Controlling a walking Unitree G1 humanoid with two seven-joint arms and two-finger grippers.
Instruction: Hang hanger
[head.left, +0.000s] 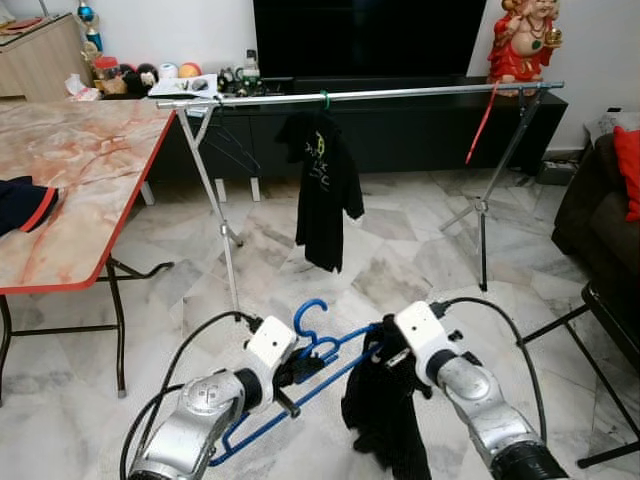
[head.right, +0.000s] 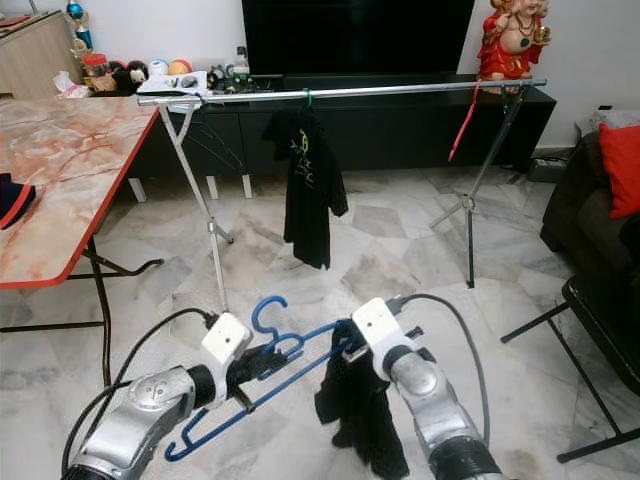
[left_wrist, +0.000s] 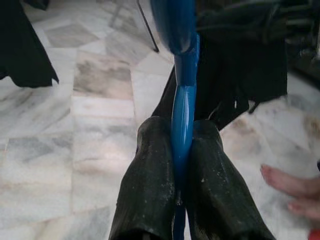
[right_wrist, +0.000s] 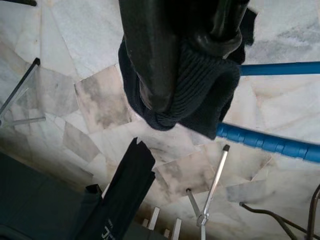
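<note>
Both silver arms reach forward low over the marble floor (head.left: 400, 255). Left end effector (left_wrist: 182, 150) has its black fingers pressed together on the blue plastic hanger (head.left: 310, 350), pinching its shaft. Right end effector (right_wrist: 192, 65) is clamped on a dark knitted garment (head.right: 360, 415) draped on the hanger's far end. Beyond them stands a silver metal clothes rail (head.left: 400, 95) carrying a black T-shirt (head.left: 322, 190). A red-edged marble-patterned surface (head.left: 70, 180) stands at the left.
</note>
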